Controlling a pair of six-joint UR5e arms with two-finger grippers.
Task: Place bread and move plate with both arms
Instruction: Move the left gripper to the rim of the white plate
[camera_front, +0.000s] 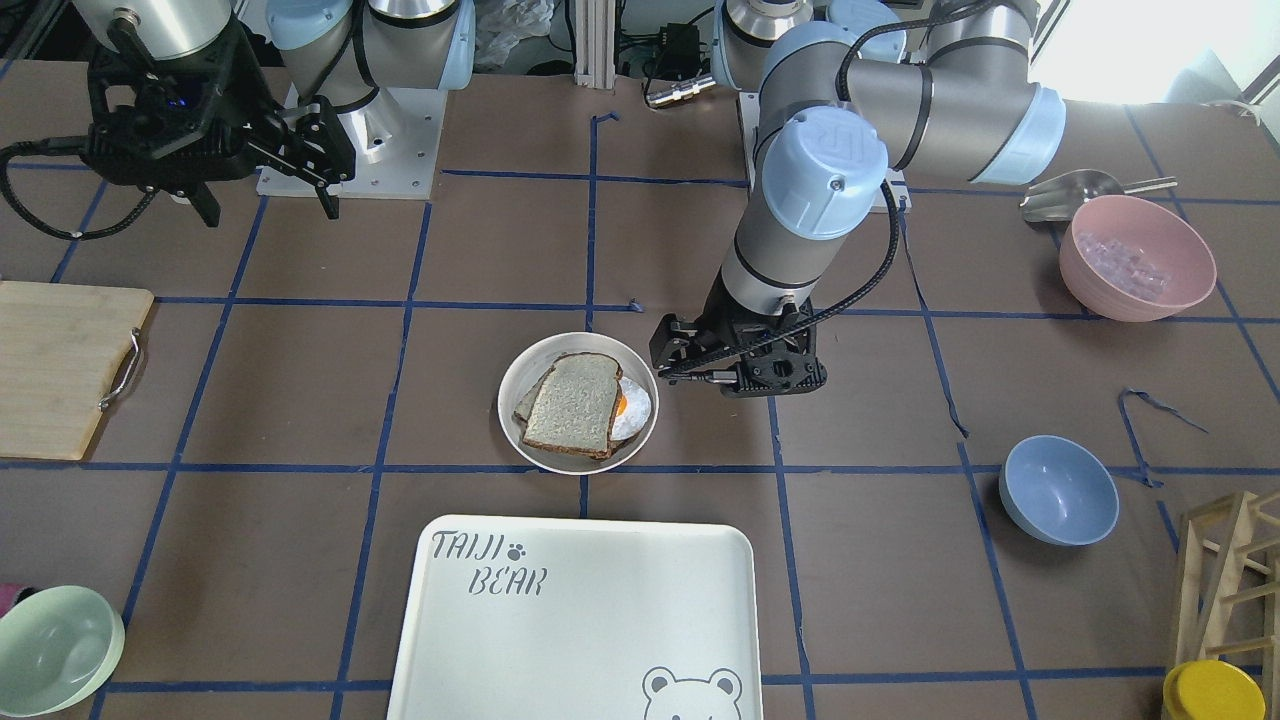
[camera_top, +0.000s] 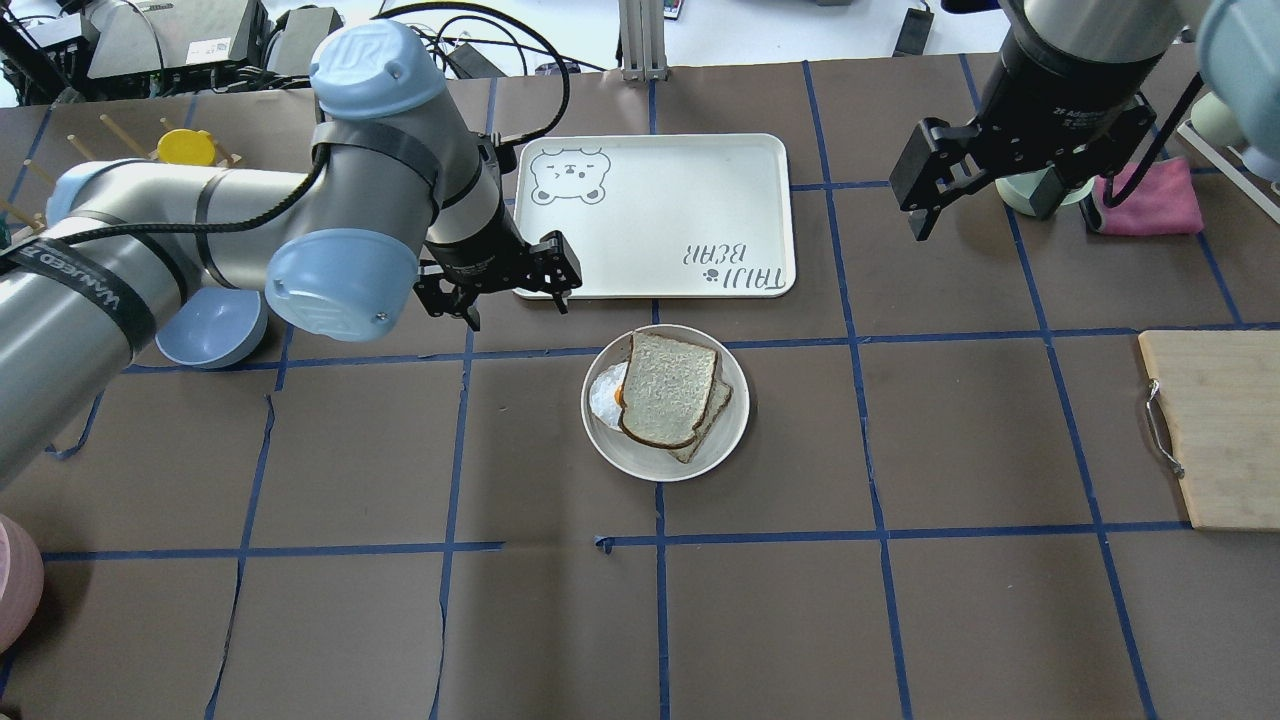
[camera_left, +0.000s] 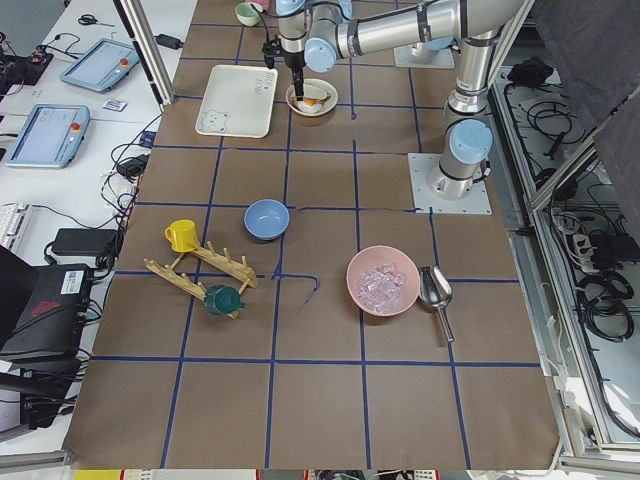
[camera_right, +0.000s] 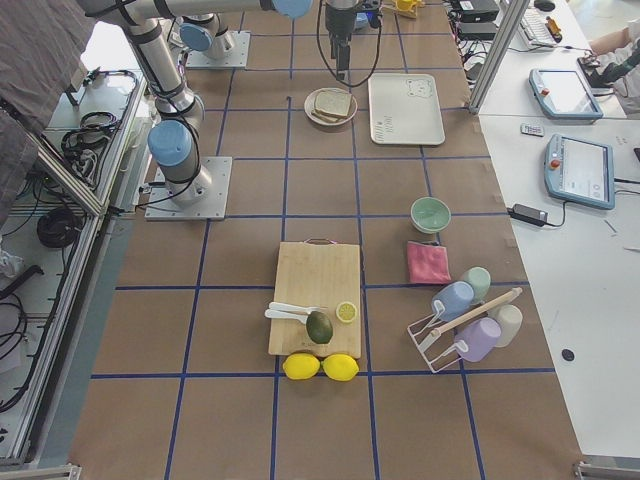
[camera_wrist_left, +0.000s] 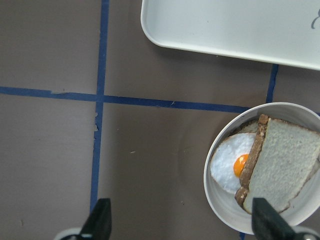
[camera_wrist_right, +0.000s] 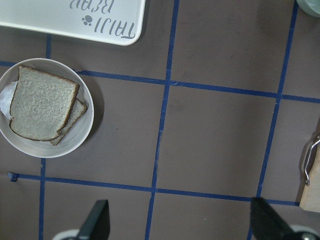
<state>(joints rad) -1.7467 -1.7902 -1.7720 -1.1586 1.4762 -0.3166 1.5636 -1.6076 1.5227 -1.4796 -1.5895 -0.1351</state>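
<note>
The bread lies on top of a smaller slice and a fried egg on the round cream plate at the table's middle. It also shows in the front view and in the right wrist view. My left gripper is open and empty, just left of the plate and above the table. It also shows in the left wrist view. My right gripper is open and empty, held high and far to the right of the plate.
The white "TAIJI BEAR" tray lies just beyond the plate. A wooden cutting board is at the right edge. A blue bowl sits under my left arm. A pink bowl and a green bowl stand near the table's ends.
</note>
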